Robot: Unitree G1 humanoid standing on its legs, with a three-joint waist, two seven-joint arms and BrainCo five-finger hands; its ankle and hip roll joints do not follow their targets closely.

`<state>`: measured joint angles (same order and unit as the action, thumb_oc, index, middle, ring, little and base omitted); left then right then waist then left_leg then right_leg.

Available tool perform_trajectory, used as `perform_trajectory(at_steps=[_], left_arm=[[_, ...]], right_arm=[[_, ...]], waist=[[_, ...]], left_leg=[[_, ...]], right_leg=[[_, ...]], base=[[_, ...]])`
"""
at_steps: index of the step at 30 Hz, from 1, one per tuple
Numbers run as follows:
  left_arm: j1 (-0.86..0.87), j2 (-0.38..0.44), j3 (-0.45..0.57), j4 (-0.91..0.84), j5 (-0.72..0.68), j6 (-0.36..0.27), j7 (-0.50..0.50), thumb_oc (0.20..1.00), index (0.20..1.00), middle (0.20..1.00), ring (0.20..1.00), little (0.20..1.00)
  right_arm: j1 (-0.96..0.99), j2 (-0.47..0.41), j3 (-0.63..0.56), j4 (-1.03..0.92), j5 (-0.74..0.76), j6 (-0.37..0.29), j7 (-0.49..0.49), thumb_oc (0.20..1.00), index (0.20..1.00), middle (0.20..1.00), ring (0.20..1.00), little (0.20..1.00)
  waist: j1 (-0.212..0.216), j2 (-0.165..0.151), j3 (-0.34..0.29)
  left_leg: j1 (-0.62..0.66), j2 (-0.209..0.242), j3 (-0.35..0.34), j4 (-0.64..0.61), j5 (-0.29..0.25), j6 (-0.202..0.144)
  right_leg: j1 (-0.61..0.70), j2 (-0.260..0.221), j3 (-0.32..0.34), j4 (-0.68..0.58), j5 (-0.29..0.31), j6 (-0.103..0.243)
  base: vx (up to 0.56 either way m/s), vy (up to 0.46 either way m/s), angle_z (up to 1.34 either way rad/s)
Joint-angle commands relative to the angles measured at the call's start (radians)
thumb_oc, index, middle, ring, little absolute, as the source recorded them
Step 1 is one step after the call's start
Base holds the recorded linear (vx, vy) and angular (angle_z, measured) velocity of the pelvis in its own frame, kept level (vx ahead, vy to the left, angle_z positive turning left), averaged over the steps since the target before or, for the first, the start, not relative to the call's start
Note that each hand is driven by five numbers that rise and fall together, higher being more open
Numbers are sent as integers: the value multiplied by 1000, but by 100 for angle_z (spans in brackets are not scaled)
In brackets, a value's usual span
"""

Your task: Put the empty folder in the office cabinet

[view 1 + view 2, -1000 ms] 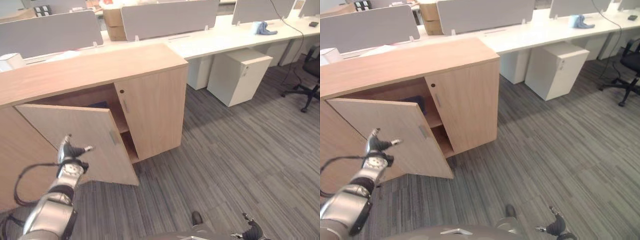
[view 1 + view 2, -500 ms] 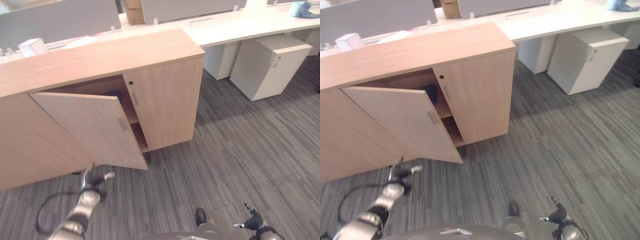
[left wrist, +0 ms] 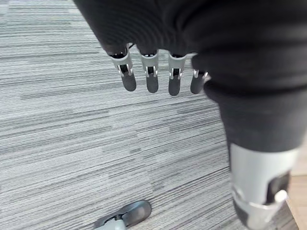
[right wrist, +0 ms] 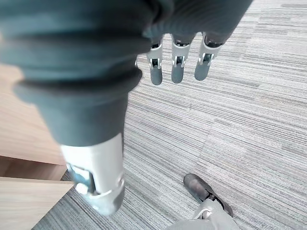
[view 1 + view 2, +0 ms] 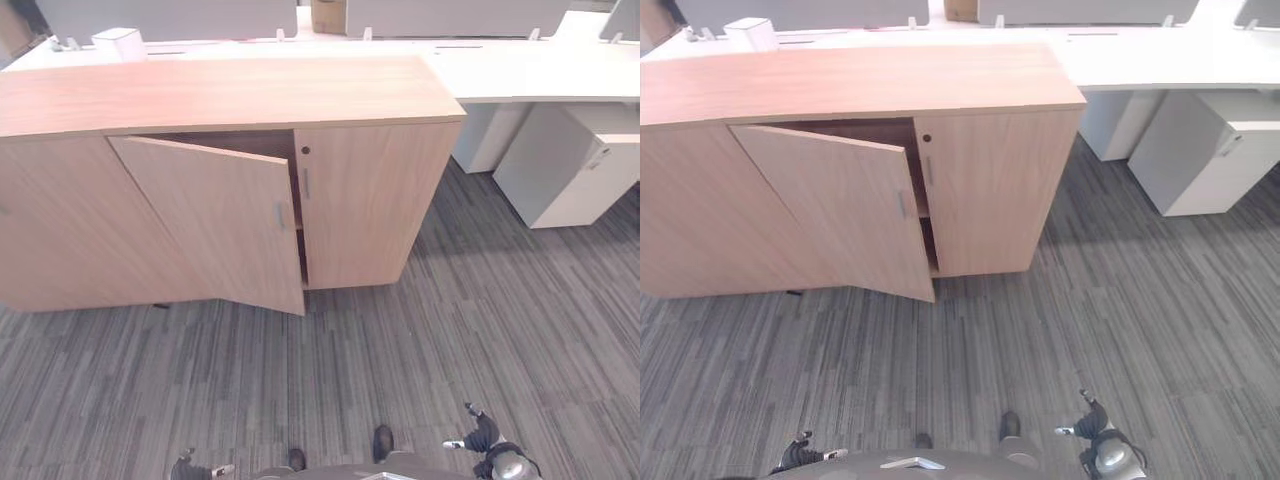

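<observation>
Both hands empty, fingers straight: left hand [image 3: 153, 72] | right hand [image 4: 177, 62] | cabinet [image 5: 230, 100] door ajar

A wooden cabinet [image 5: 970, 190] is seen standing on grey striped carpet [image 5: 1090, 310]. Its left door [image 5: 835, 210] is swung partly open; the right door [image 5: 995, 190] is shut. A shelf edge is glimpsed in the gap between them. White desks [image 5: 1160, 65] and a white pedestal [image 5: 1205, 150] are seen to the right behind. The left hand [image 5: 800, 455] and the right hand [image 5: 1092, 422] are seen low at the bottom edge, nothing held in either.
</observation>
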<state>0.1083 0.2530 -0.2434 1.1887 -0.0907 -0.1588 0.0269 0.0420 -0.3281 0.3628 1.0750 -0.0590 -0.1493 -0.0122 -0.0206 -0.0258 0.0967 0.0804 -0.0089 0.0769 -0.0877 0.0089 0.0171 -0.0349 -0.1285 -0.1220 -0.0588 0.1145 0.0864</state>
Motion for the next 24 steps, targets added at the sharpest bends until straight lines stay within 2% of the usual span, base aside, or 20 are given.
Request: perform_trajectory(at_steps=[1,7,11,15,24], left_arm=[[-84,22,3,38,62,-22,15,1000,1000,1000,1000,1000],[-91,5,23,97,36,2,-6,1000,1000,1000,1000,1000],[-81,-36,65,219,-23,69,-91,1000,1000,1000,1000,1000],[-69,-68,79,292,-8,113,-152,1000,1000,1000,1000,1000],[-69,-69,68,276,-20,117,-162,1000,1000,1000,1000,1000]], right_arm=[[-43,-30,51,15,1,-12,-21,1000,1000,1000,1000,1000],[-51,44,55,114,49,11,0,1000,1000,1000,1000,1000],[-67,92,41,210,92,50,45,1000,1000,1000,1000,1000],[-77,123,47,271,75,86,75,1000,1000,1000,1000,1000],[-81,122,60,269,48,98,82,1000,1000,1000,1000,1000]], waist=[[-2,4,-31],[19,-8,-50],[25,-9,-71],[22,-7,-99],[20,1,-113]], left_leg=[[-23,6,-6,17,-3,-60],[-10,11,-2,0,-6,-58],[5,11,-2,0,-15,-54],[26,14,2,0,-29,-53],[37,18,3,0,-37,-54]], right_leg=[[55,62,-1,4,-83,-1],[66,57,-6,-1,-79,6],[82,54,-6,-2,-80,7],[103,54,-2,-8,-84,7],[108,56,4,-8,-87,6]], base=[[46,30,-6],[37,15,1],[70,20,2],[89,12,-1],[28,5,-1]])
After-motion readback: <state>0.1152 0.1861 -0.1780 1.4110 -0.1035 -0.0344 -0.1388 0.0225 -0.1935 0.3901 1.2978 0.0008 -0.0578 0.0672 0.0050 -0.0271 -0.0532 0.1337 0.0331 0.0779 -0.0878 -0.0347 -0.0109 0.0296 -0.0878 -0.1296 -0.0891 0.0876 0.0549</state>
